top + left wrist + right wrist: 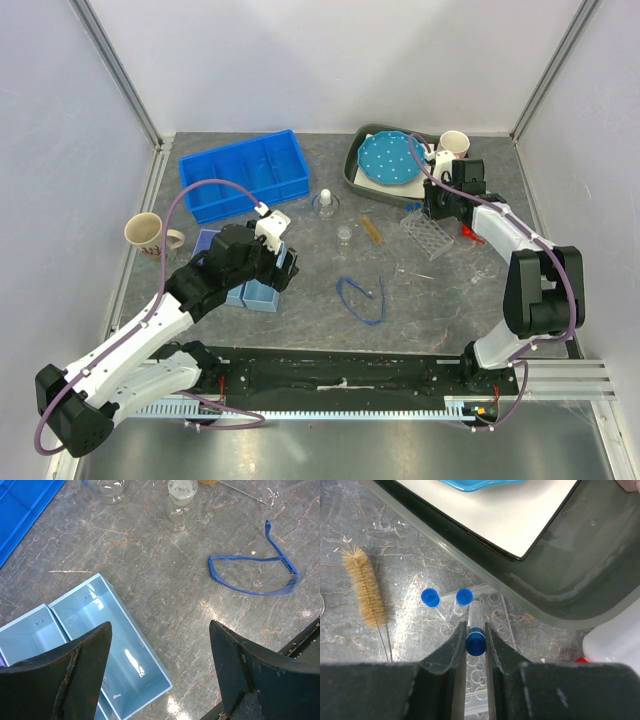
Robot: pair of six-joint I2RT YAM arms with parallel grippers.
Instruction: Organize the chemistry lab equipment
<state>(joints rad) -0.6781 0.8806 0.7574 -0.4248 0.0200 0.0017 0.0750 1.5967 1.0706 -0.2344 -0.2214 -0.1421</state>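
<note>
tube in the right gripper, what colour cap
Blue cap on the tube; clearest in right wrist view.

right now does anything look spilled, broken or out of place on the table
Nothing spilled or broken shows. The blue safety glasses lie loose on the table, and a bottle brush lies flat beside the tube rack.

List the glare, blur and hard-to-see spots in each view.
Top external: even light, but the clear rack nearly vanishes against the table. Left wrist: white glare inside the light-blue bin; near fingers soft and dark. Right wrist: fingers blurred, held tube sharp.
</note>
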